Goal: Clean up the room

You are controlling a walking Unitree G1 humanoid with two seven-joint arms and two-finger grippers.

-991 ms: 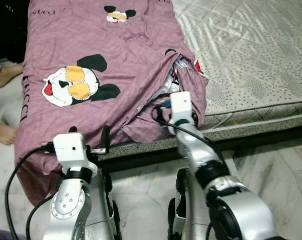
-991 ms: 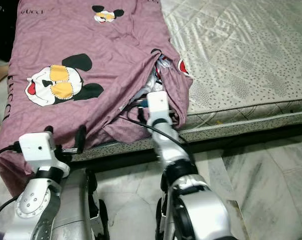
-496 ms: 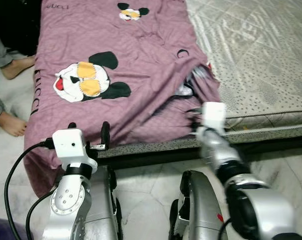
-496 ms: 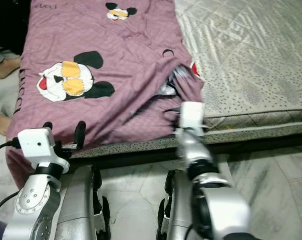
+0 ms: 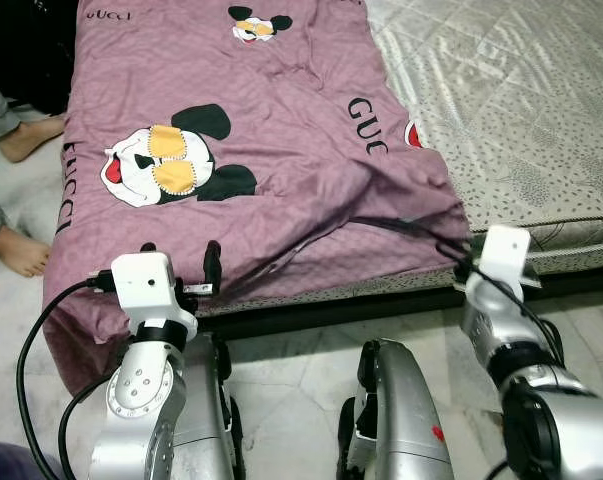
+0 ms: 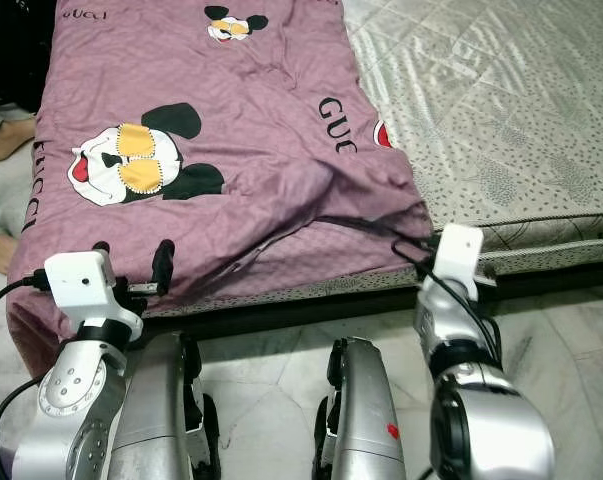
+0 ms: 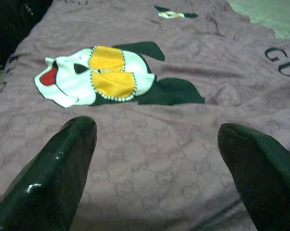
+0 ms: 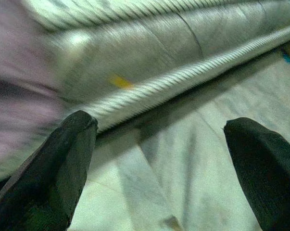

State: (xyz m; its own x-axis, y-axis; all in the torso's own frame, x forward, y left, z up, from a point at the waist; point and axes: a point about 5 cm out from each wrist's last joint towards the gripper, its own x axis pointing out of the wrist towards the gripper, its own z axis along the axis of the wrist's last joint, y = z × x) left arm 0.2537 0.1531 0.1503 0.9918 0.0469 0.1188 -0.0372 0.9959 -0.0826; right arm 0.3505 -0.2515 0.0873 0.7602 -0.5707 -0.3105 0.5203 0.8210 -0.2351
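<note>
Purple cartoon blanket spread over the left half of the bed

Quilted, speckled grey mattress (image 5: 521,110) with a corded edge; soft mauve blanket (image 5: 251,130), cartoon mouse print, draped over its front-left edge. Left gripper (image 7: 157,166) gapes wide just above the blanket, holding nothing. Right gripper (image 8: 159,163) is wide apart too, empty, by the mattress's front edge over marble floor (image 5: 301,360).

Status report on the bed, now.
Left gripper open, over the purple blanket. Right gripper open, off the blanket, at the mattress edge. Blanket spread, front corner rumpled. Person's feet beside the bed.
</note>
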